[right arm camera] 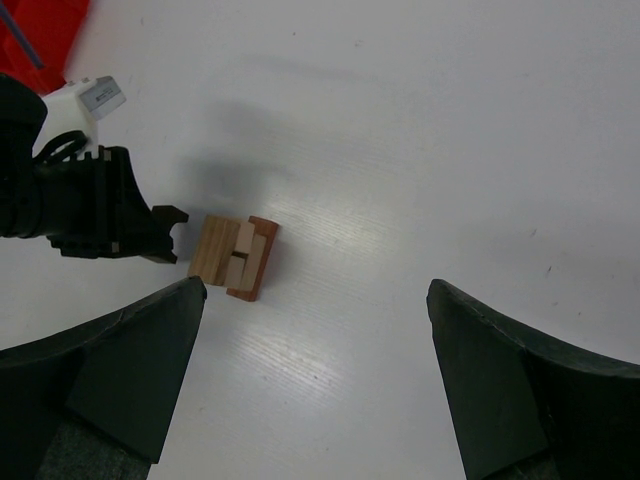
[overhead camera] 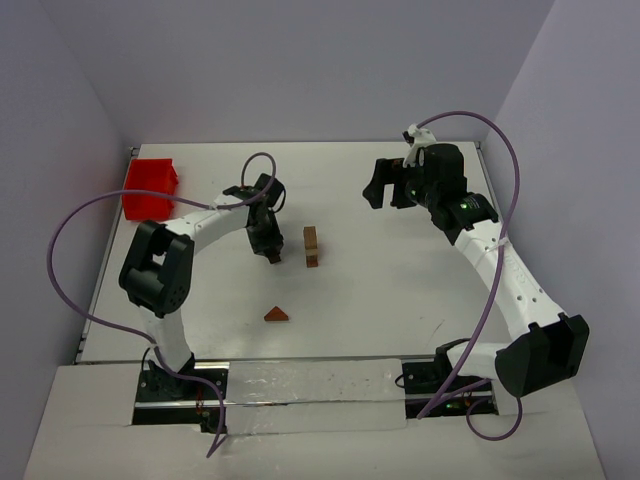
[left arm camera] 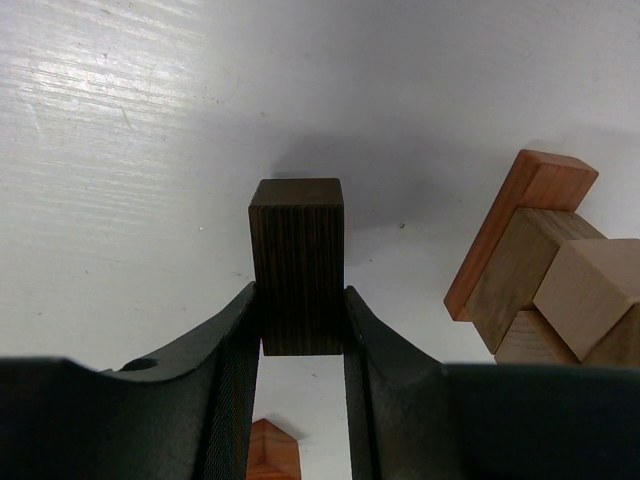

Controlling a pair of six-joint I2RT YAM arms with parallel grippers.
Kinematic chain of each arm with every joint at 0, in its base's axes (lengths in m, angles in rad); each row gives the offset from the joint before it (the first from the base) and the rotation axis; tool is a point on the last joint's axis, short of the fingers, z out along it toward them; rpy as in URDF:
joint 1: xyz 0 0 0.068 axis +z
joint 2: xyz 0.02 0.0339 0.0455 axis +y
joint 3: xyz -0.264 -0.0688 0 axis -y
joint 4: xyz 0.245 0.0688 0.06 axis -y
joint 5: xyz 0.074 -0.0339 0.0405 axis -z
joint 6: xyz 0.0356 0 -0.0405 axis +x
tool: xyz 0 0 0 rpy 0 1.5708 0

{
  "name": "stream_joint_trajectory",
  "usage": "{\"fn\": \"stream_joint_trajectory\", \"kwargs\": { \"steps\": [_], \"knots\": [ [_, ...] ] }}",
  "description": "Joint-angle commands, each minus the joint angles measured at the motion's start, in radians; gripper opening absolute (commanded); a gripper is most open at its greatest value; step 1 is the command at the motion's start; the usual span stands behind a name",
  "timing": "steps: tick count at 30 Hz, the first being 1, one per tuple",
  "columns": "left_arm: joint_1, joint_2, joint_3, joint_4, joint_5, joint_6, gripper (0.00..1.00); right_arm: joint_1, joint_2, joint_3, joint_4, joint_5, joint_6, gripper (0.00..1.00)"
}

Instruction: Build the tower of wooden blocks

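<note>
The wood block tower (overhead camera: 311, 246) is a short stack of tan and reddish-brown blocks at the table's middle. It also shows in the left wrist view (left arm camera: 545, 270) and the right wrist view (right arm camera: 235, 256). My left gripper (overhead camera: 272, 252) is just left of the tower, shut on a dark brown cuboid (left arm camera: 296, 262) that sticks out past the fingertips (left arm camera: 240, 330). A reddish-brown triangular wedge (overhead camera: 276, 314) lies alone nearer the arms, also in the left wrist view (left arm camera: 268, 452). My right gripper (overhead camera: 385, 190) is open and empty, up and to the right of the tower (right arm camera: 315, 340).
A red plastic tray (overhead camera: 152, 187) stands at the far left of the table, its corner also in the right wrist view (right arm camera: 40, 25). White walls close in the table at the back and sides. The left arm's cable (overhead camera: 70, 250) loops over the left edge.
</note>
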State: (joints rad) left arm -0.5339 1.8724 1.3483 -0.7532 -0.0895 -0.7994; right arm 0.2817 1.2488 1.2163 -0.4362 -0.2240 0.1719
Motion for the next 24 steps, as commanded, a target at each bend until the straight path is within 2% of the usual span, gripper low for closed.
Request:
{"fn": "stream_joint_trajectory", "kwargs": {
  "steps": [1,7,9,13,18,20,23,24],
  "knots": [
    [0.002,0.014,0.028,0.028,0.025,0.038,0.05,0.007,-0.002,0.003,0.016,-0.044,-0.02,1.0],
    [0.003,0.021,-0.01,0.036,0.03,0.07,0.09,0.006,-0.007,0.004,0.017,-0.091,-0.035,1.0],
    [0.003,0.019,-0.025,0.04,0.025,0.079,0.14,0.005,-0.008,0.007,0.016,-0.103,-0.039,1.0],
    [0.002,0.006,-0.05,0.05,0.026,0.082,0.3,0.008,0.001,0.026,0.0,-0.124,-0.047,1.0],
    [0.004,-0.009,-0.073,0.056,0.031,0.082,0.4,0.007,0.002,0.042,-0.011,-0.138,-0.061,1.0],
    [0.004,-0.019,-0.079,0.063,0.045,0.086,0.49,0.007,0.005,0.049,-0.018,-0.149,-0.071,1.0],
    [0.003,-0.054,-0.07,0.064,0.085,0.102,0.79,0.008,0.006,0.067,-0.031,-0.173,-0.093,1.0],
    [0.003,-0.076,-0.06,0.064,0.107,0.112,0.84,0.008,0.006,0.073,-0.036,-0.189,-0.109,1.0]
  ]
}}
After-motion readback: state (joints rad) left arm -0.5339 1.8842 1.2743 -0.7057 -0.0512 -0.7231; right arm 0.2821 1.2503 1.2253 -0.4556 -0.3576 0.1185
